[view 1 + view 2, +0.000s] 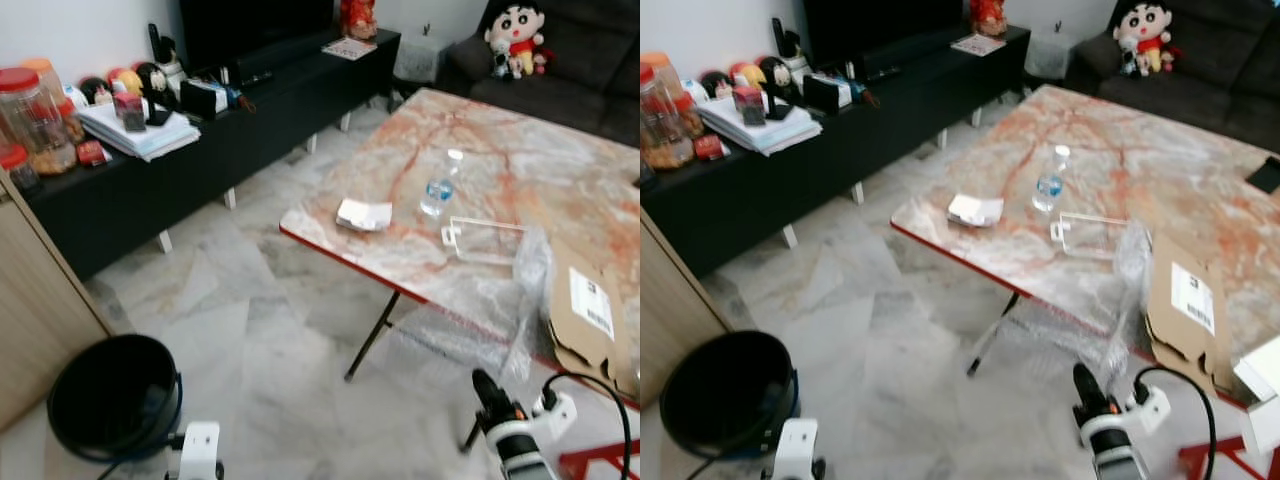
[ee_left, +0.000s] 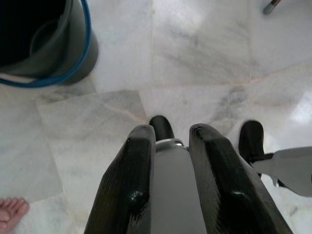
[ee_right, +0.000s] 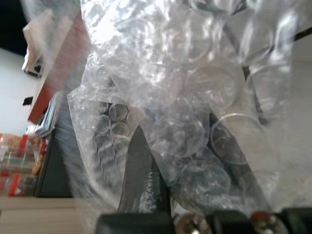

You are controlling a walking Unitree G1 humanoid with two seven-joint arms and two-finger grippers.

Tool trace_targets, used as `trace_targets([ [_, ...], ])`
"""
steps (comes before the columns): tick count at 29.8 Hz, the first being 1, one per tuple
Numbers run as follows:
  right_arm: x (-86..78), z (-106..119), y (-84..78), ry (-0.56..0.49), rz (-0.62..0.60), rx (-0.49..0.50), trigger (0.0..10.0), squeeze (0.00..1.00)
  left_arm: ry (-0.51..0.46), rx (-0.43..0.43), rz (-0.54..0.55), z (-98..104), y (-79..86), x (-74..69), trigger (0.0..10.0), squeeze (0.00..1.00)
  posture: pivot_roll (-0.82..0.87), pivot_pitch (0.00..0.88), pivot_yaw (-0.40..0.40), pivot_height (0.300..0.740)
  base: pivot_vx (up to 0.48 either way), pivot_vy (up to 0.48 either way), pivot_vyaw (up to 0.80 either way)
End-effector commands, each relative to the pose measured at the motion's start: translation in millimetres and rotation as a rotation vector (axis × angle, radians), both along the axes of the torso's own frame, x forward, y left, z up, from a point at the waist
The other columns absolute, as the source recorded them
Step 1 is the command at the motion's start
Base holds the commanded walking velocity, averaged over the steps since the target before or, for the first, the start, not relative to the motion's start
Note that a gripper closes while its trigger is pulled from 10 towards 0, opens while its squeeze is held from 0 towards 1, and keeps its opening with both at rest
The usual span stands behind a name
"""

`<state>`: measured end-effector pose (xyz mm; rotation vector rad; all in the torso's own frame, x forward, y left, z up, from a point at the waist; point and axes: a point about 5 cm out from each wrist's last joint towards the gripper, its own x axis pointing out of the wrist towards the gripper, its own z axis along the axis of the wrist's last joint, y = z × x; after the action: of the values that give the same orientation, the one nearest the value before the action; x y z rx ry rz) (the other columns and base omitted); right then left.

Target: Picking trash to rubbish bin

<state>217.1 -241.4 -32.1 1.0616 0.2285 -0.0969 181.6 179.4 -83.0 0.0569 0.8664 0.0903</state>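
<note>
A sheet of bubble wrap (image 1: 527,285) hangs off the near edge of the marble table (image 1: 500,150) and sags below it. My right gripper (image 1: 483,385) points nearly level at it from beside the table edge. In the right wrist view the bubble wrap (image 3: 185,97) drapes over and between the fingers (image 3: 141,170), which stand apart, so the gripper (image 3: 178,129) is open. A crumpled white paper (image 1: 362,214), a water bottle (image 1: 437,187) and a clear plastic tray (image 1: 485,240) lie on the table. The black bin (image 1: 115,395) stands on the floor at my left. My left gripper (image 2: 170,131) hangs open beside the bin (image 2: 44,44), holding nothing.
Flattened cardboard (image 1: 590,310) lies on the table's right end. A black TV bench (image 1: 200,150) with jars and papers runs along the back left, a wooden cabinet (image 1: 30,300) stands at the left, a sofa (image 1: 560,80) behind. A person's bare toes (image 2: 12,212) are near my left side.
</note>
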Motion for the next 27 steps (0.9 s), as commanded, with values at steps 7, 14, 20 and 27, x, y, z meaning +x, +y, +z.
trace_targets([
  [7,-0.8,-0.2,-3.2,0.014,0.004,-0.021,10.0,0.00,0.007,0.000,0.004,-1.7,-1.4,-3.4,10.0,0.00,-0.19,0.000,-0.100,0.740,-0.319,0.000,0.00],
  [14,-0.3,0.4,-3.8,0.010,0.011,-0.025,10.0,0.00,0.000,0.013,0.012,-1.3,-0.9,-3.2,10.0,0.00,-0.19,0.000,-0.102,0.740,-0.160,0.000,0.00],
  [20,-0.8,-0.3,-5.2,0.025,0.013,-0.042,10.0,0.00,-0.024,0.011,0.022,0.5,-1.2,-0.5,10.0,0.00,-0.19,0.000,-0.104,0.740,0.000,0.000,0.00],
  [27,-2.8,-3.7,-9.5,0.092,-0.005,-0.106,10.0,0.00,-0.027,0.001,0.038,1.0,-2.2,0.9,10.0,0.00,-0.20,0.000,-0.109,0.740,0.000,0.000,0.00],
])
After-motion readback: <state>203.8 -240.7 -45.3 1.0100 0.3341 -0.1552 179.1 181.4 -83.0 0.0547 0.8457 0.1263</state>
